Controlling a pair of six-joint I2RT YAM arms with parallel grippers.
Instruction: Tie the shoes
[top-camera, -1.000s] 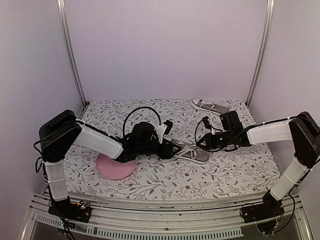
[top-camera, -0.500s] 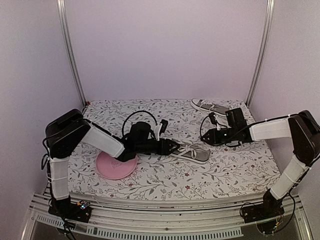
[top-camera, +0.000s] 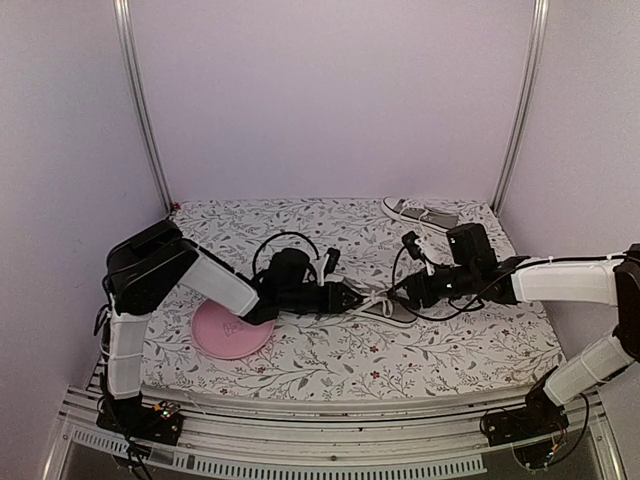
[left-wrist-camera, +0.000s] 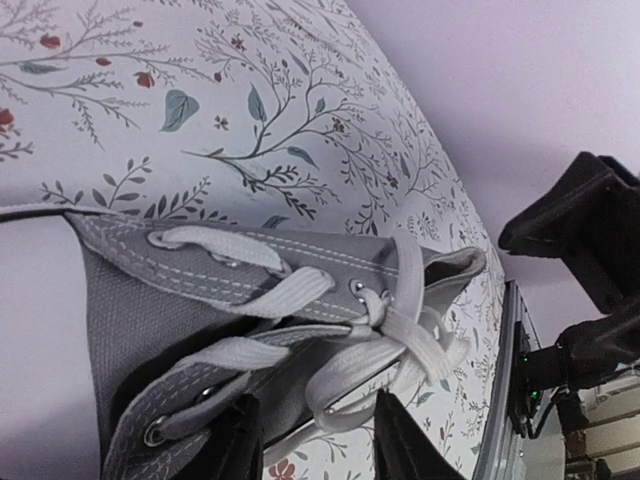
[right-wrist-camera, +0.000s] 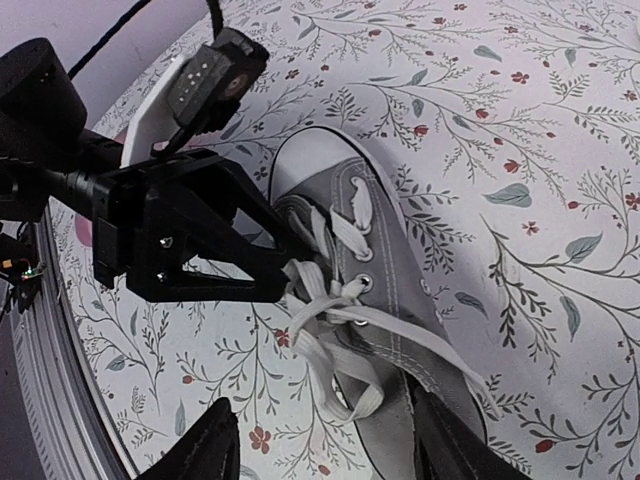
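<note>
Two grey canvas sneakers lie on the flower-printed tabletop (top-camera: 330, 372), and only one of them is near the arms.

At the left, a round pink plate (top-camera: 226, 338) lies flat, its far edge hidden under the left arm. That arm stretches low across the cloth toward the middle. The left claw (top-camera: 352, 297) sits at the laced side of the near sneaker (top-camera: 394, 312), which lies about mid-tabletop on its sole.

In the left wrist view its fingers (left-wrist-camera: 240, 448) stand apart, not clenched. A loop of the white laces (left-wrist-camera: 395, 338) and the sneaker's edge show in the gap between them. The view does not settle whether either finger presses the lace. The laces are crossed up the eyelets and gather in a loose tangle near the top, just ahead of the fingertips.

From the right side, the right claw (top-camera: 407, 293) hovers over the heel end of the same sneaker, facing the left claw across the laces. Its fingers (right-wrist-camera: 214, 450) are spread wide and released, gripping nothing, and the sneaker's heel lies between and beneath them.

The far sneaker (top-camera: 421, 214) lies at the back right edge of the tabletop, white toe cap to the left, well apart from both claws.
</note>
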